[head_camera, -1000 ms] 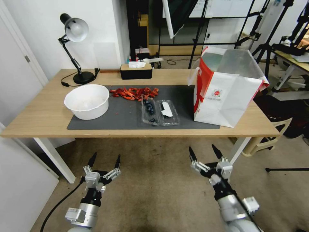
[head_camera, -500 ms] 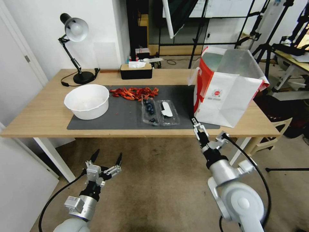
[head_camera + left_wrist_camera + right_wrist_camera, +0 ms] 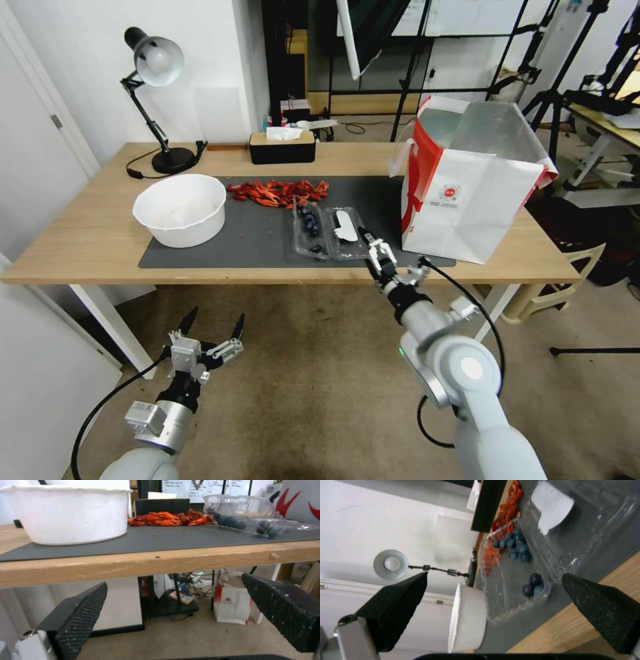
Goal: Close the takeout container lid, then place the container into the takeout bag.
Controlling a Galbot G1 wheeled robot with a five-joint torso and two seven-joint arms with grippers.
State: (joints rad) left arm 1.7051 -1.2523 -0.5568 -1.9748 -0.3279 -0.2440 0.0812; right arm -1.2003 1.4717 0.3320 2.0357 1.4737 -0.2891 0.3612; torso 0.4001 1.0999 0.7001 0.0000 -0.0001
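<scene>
The takeout container (image 3: 311, 230) lies open flat on the dark mat, blueberries in its left half. Its lid (image 3: 349, 231), clear with a white label, rests flat beside it on the right. My right gripper (image 3: 369, 248) is open, turned on edge, hovering at the table's front edge just off the lid's near right corner. In the right wrist view its fingers (image 3: 599, 610) frame the container (image 3: 520, 562) and the lid (image 3: 553, 507). The takeout bag (image 3: 467, 193) stands upright and open at the table's right. My left gripper (image 3: 212, 321) hangs open below the table's front edge.
A white bowl (image 3: 181, 208) sits at the mat's left. Red crayfish (image 3: 279, 191) lie behind the container. A desk lamp (image 3: 157, 100) and a black tissue box (image 3: 282, 147) stand at the back. The table's front edge (image 3: 160, 562) is above my left gripper (image 3: 176, 615).
My right arm has reached forward and swung left, up to the lid's near corner. The left gripper has sunk slightly and stays open.
</scene>
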